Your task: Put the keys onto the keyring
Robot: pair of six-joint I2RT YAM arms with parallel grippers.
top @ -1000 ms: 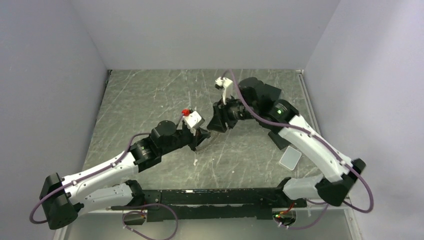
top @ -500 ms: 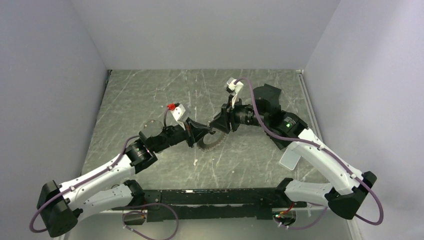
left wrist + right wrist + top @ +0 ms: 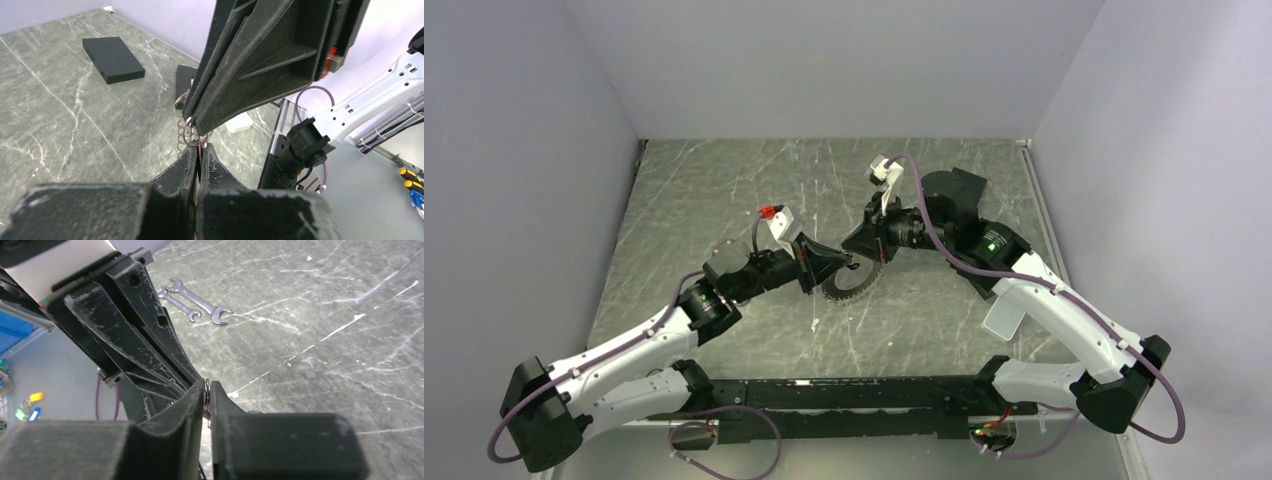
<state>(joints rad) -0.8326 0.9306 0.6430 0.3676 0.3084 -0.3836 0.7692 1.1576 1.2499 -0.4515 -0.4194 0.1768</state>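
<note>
The keyring (image 3: 852,282), a silver-grey ring with a toothed rim, hangs well above the tabletop between both grippers. My left gripper (image 3: 838,265) is shut on a thin edge of it; in the left wrist view (image 3: 200,150) only a dark sliver shows between the pads. My right gripper (image 3: 863,256) is shut on its thin wire loop (image 3: 207,389). That loop, with coiled wire under it (image 3: 186,131), shows at the right fingertips in the left wrist view. Two small silver spanners (image 3: 196,304) lie flat on the table beyond the left gripper.
A flat black box (image 3: 113,59) and a second one (image 3: 184,80) lie on the marbled table (image 3: 724,200). One black box (image 3: 959,188) sits at the back right under the right arm. A translucent white lid (image 3: 1004,318) lies at the right front.
The left wrist has swung back to the left and the right gripper has shifted left. The toothed ring now hangs in plain view between the two fingertips; both stay shut.
</note>
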